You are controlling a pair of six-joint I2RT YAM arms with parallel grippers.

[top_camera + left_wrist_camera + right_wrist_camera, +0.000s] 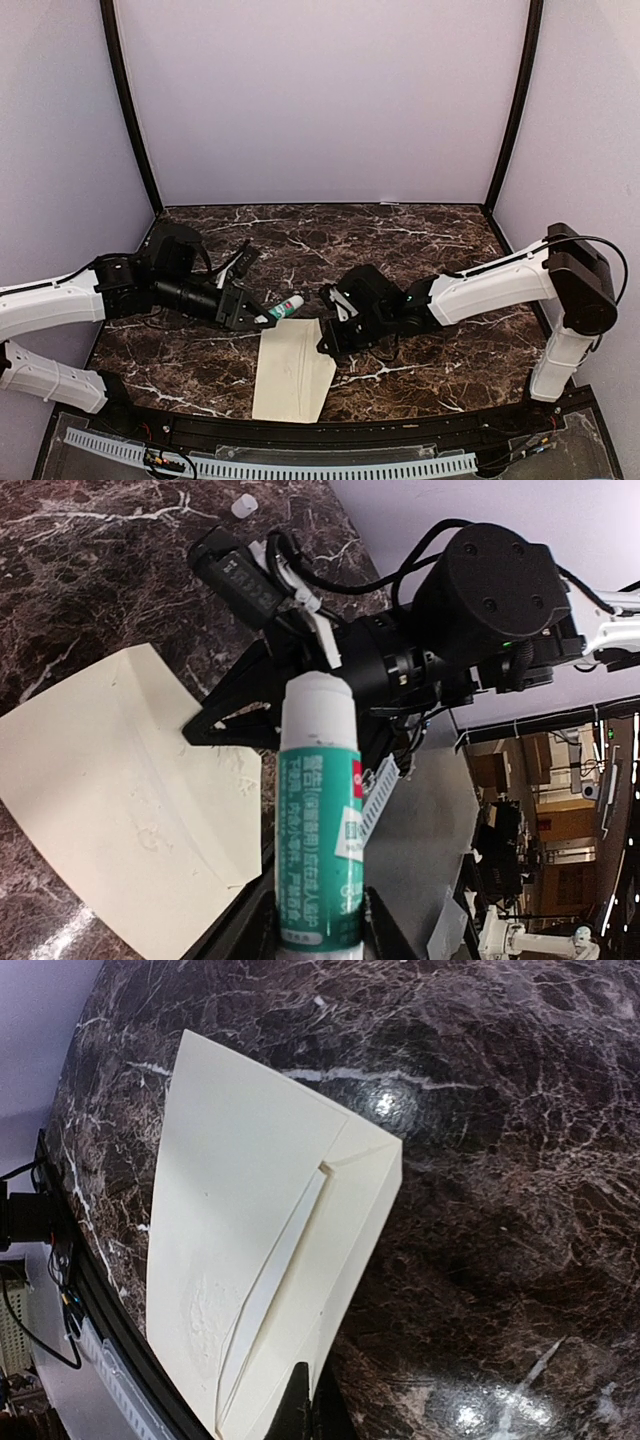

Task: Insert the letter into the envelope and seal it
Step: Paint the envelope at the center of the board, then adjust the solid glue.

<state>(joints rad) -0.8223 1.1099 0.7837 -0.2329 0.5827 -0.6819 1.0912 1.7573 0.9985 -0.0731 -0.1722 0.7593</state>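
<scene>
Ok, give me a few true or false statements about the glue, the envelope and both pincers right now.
1. The left pincer grips a green-and-white glue stick. True.
2. The envelope is held up in the air. False: it lies on the dark marble table.
3. The right pincer is shut. True.
4. The right pincer hangs far from the envelope. False: its tips are at the envelope's edge.
</scene>
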